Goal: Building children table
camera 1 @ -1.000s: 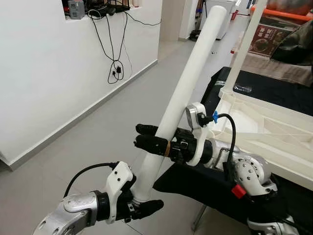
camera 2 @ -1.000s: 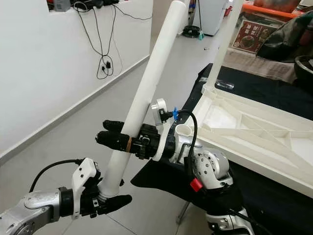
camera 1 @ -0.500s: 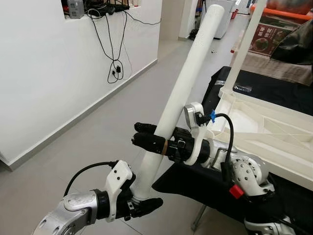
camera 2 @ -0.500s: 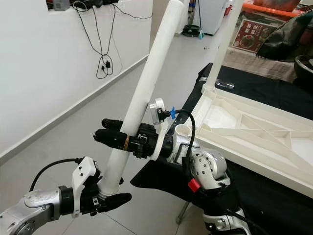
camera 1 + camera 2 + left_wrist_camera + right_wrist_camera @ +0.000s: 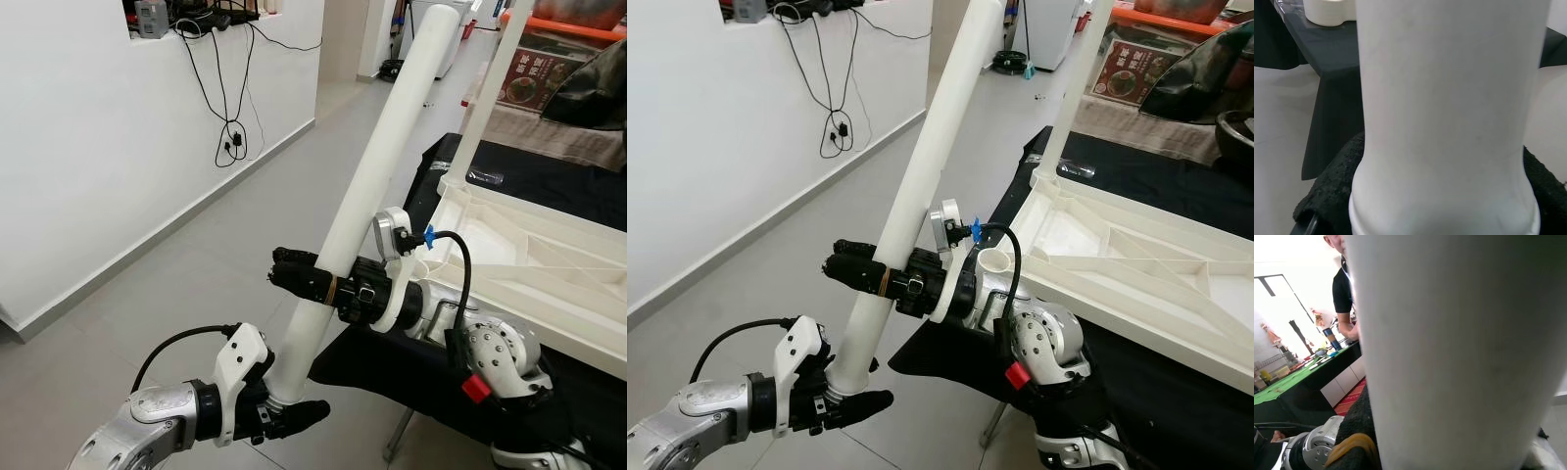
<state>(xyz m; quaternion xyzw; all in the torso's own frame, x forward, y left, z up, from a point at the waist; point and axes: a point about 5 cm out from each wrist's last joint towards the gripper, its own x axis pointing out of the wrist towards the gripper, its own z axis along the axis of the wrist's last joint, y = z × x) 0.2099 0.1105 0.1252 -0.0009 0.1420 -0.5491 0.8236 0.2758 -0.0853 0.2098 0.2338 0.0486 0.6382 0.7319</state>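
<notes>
The one white table leg (image 5: 377, 176) has tilted slightly, two hands gripping.

The top of the white table leg (image 5: 377, 181) is being cut off by the upper edge in the right eye view, and its lower end is being hidden between the fingers of the left gripper (image 5: 284, 411). The far finger of the right gripper (image 5: 299, 272) is being covered by the leg where it crosses. The upturned table top (image 5: 549, 259) is being cut off at the right edge, and a second leg (image 5: 490, 88) standing on it is being cut at the top. In the right wrist view a person (image 5: 1344, 293) is being half hidden behind the leg, with the head cut off by the upper edge.
</notes>
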